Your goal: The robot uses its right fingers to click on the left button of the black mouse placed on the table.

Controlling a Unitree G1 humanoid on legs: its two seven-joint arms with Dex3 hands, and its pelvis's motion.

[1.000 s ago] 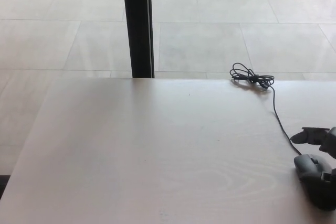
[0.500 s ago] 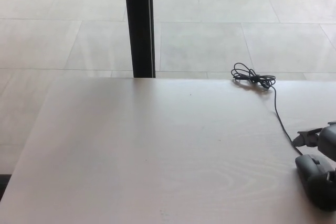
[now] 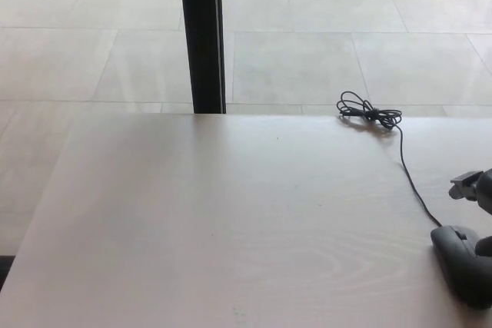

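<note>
A black mouse (image 3: 462, 262) lies on the pale wooden table (image 3: 231, 220) at the right edge of the head view, its front pointing away from me. Its thin black cable (image 3: 409, 174) runs back to a bundled coil (image 3: 367, 113) near the table's far edge. Only a small part of my right hand (image 3: 475, 187) shows at the right border, just behind and to the right of the mouse's front. A dark bit of it also overlaps the mouse's right side. Too little shows to tell how the fingers stand. My left hand does not show.
A black vertical post (image 3: 202, 36) stands behind the table's far edge, left of centre. Light floor tiles (image 3: 323, 51) lie beyond the table. The table's left edge slants down toward the lower left corner.
My right hand has drawn back to the right, off the front of the mouse, so less of it shows now. The mouse and cable have stayed put.
</note>
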